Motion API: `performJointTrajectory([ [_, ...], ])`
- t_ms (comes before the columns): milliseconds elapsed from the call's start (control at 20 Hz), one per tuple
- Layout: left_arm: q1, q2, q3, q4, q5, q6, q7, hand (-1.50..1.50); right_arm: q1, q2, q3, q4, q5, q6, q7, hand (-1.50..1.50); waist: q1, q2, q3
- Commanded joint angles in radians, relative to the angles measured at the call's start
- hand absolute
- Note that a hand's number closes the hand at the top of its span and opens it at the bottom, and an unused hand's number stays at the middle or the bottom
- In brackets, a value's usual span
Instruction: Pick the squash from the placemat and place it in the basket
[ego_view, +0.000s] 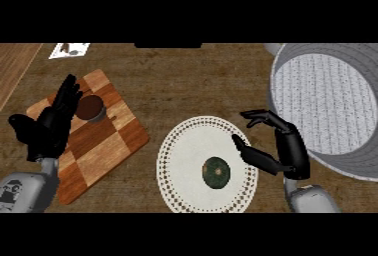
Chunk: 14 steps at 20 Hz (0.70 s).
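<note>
Squash (216, 172) lying on placemat (184, 150), basket (325, 105) beside. Right hand (284, 150) open, empty, just right of squash. Left hand (48, 125) open, resting over board (111, 145).

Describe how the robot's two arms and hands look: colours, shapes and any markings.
Both forearms are light grey, smooth and rounded, entering from the lower edge. The left forearm carries a small dark marking on its shell; the right forearm shows none. Each ends in a glossy black hand with slim, segmented fingers and a thumb: left hand, right hand. No cables or sleeves show.
</note>
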Motion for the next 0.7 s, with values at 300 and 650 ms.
performJointTrajectory([
  [300,0.03,0.001,0.017,-0.001,-0.016,0.034,0.047,0.0,-0.012,0.06,0.043,-0.07,0.544,-0.433,0.471,-1.5,-0.018,-0.009,-0.007],
  [650,0.038,0.023,0.046,0.001,-0.002,0.028,0.062,0.0,0.057,-0.166,0.172,-0.169,0.604,0.094,0.811,-1.5,-0.031,-0.018,-0.013],
])
